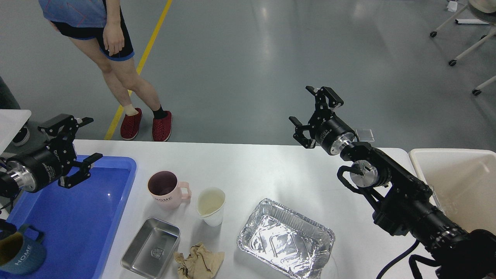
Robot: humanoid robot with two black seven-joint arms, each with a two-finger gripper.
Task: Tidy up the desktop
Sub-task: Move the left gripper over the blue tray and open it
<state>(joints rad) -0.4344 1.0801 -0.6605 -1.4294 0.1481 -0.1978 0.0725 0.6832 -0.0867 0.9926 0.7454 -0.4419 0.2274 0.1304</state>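
Note:
The white desktop (271,166) holds a pink mug marked HOME (166,190), a white paper cup (211,206), a small steel tray (151,248), a crumpled brown paper (199,262) and a foil tray (286,239). My left gripper (87,140) is open and empty, raised over the far edge of the blue tray (77,217). My right gripper (308,112) is open and empty, held above the desktop's far edge, well right of the cups. A blue mug (19,252) lies in the blue tray.
A beige bin (457,186) stands at the right end of the desktop. A person (112,58) stands on the grey floor beyond the far edge, near a yellow floor line. Chair wheels show at the top right.

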